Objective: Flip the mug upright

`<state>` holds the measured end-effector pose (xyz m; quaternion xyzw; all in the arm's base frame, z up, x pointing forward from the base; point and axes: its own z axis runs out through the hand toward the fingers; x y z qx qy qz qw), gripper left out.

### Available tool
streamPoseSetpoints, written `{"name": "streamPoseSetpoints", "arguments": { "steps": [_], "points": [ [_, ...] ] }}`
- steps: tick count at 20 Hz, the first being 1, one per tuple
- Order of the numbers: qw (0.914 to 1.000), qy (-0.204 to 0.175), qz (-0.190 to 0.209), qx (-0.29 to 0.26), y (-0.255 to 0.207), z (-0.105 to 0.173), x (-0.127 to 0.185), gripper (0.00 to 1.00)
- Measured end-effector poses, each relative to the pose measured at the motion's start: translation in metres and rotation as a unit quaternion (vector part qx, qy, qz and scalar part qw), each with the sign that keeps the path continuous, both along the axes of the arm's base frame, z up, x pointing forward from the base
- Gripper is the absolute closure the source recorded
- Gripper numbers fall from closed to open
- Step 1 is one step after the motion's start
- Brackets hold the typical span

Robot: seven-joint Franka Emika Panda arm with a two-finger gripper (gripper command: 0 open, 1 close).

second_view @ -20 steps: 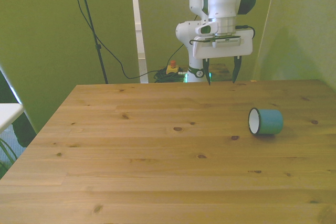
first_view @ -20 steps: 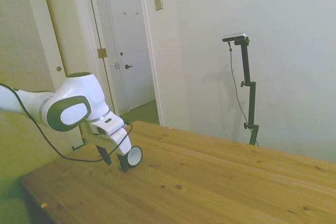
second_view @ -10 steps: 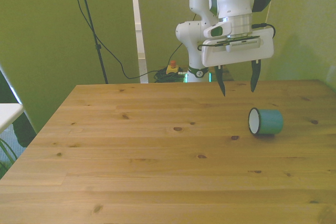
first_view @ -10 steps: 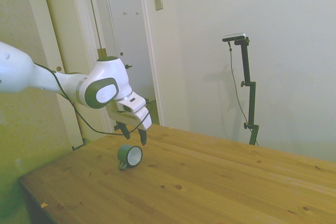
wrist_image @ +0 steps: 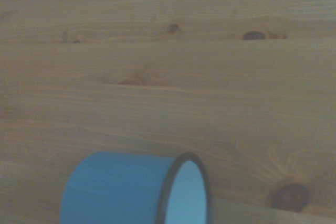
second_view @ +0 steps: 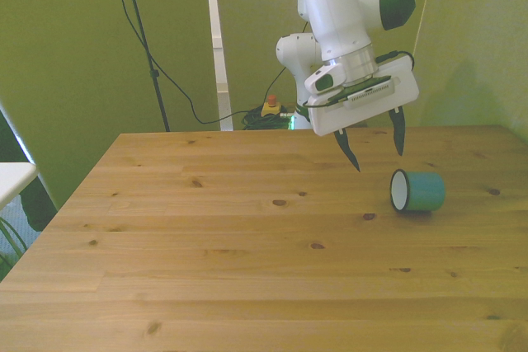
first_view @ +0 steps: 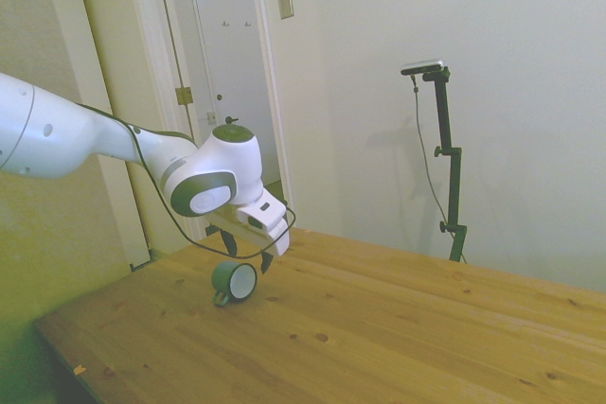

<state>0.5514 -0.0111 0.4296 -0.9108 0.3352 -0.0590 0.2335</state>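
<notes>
Mug (second_view: 417, 191): a teal-green enamel mug (first_view: 233, 281) is seen lying on its side on the wooden table, toward the front view's right; its white interior and dark rim are turned toward the front view's left.
Mug, wrist view (wrist_image: 134, 188): the side wall and rim are seen close up, blurred, against bare planks.
Gripper (second_view: 376, 144): it is held tilted above the table, just beside the mug and not touching it; its dark fingers are spread apart, nothing between them.
Table (second_view: 247, 245): knotted wooden planks.
</notes>
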Motion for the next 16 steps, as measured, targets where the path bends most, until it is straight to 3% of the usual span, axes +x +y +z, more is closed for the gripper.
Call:
{"name": "streamPoseSetpoints", "arguments": {
  "steps": [7,16],
  "points": [
    [0.9975,0.007,0.026,0.065,-0.010,-0.035,0.019,0.00],
    [0.9833,0.002,0.074,0.166,0.003,-0.076,0.026,0.00]
  ]
}}
